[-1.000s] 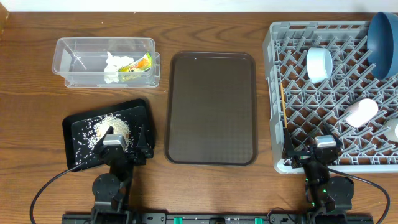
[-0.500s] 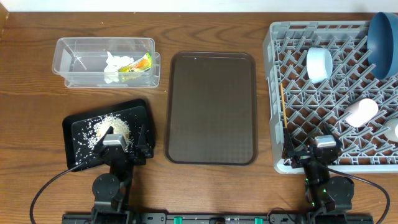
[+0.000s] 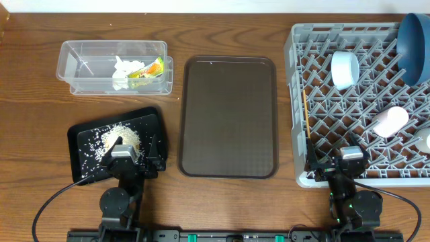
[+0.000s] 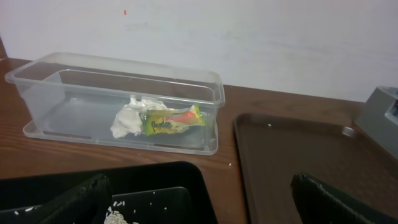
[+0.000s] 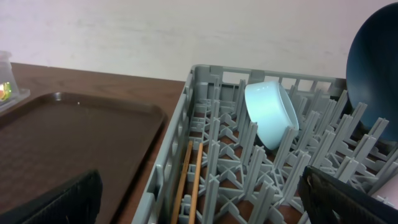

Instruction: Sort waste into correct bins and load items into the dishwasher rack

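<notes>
The clear tub (image 3: 87, 66) holds the white tissue (image 4: 127, 118) and the yellow-green wrapper (image 4: 171, 119). Rice scraps (image 3: 121, 138) lie on the black tray (image 3: 84, 138). In the grey rack (image 3: 299, 101) stand the blue plate (image 3: 414, 40), the white bowl (image 5: 270, 112) and the pink cup (image 3: 391, 121), with the white cup (image 3: 426, 141) at the frame edge. Two chopsticks (image 5: 186, 180) lie along its left wall. My left gripper (image 4: 202, 205) hangs open and empty over the black tray's near right corner. My right gripper (image 5: 205, 205) is open and empty over the rack's near left corner.
A large brown serving tray (image 3: 228, 115) lies between the black tray and the rack, with nothing on it. Both arm bases sit at the table's front edge. A white wall runs behind the table.
</notes>
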You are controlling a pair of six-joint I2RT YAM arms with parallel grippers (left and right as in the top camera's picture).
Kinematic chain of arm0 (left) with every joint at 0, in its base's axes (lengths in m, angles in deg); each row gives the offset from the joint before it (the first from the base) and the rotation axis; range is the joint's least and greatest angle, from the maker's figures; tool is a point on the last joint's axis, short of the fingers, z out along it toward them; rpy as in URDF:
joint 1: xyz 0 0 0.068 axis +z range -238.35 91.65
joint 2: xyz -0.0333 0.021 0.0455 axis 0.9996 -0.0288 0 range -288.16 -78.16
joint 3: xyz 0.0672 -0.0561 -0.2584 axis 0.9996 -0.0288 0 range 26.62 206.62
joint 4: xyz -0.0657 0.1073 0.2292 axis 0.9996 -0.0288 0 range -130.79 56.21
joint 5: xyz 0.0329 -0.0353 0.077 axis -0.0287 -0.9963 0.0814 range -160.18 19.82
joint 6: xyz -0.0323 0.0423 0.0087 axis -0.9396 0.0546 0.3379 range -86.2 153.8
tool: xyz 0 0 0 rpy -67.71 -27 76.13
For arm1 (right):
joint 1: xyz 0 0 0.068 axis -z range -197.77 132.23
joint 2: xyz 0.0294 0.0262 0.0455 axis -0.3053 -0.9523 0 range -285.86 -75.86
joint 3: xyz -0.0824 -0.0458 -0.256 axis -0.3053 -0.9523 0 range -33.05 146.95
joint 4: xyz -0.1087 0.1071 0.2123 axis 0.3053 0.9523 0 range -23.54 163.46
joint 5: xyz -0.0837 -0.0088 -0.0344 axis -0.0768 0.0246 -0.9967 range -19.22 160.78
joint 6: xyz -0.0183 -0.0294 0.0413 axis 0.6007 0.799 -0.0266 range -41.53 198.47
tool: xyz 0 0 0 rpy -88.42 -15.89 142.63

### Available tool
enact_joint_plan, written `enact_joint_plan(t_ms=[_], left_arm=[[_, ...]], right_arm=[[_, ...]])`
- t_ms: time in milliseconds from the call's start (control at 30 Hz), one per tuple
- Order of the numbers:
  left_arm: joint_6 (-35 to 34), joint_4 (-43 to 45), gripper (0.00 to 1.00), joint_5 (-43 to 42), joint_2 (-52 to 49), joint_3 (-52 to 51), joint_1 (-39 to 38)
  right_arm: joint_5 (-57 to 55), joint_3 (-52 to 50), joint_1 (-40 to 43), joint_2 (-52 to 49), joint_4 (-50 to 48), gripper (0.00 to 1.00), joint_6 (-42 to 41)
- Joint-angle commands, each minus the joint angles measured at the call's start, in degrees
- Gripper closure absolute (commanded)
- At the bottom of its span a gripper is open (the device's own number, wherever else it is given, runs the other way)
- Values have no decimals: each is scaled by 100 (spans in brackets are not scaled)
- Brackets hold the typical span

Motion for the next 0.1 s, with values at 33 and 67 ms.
enact_joint_plan(t_ms=[33,67], left_arm=[[94,-260,5,57,37,-83,28],[94,-260,5,57,37,-83,28]], right_arm=[[-35,-7,48,37,24,1,50],[-35,-7,48,37,26,1,50]])
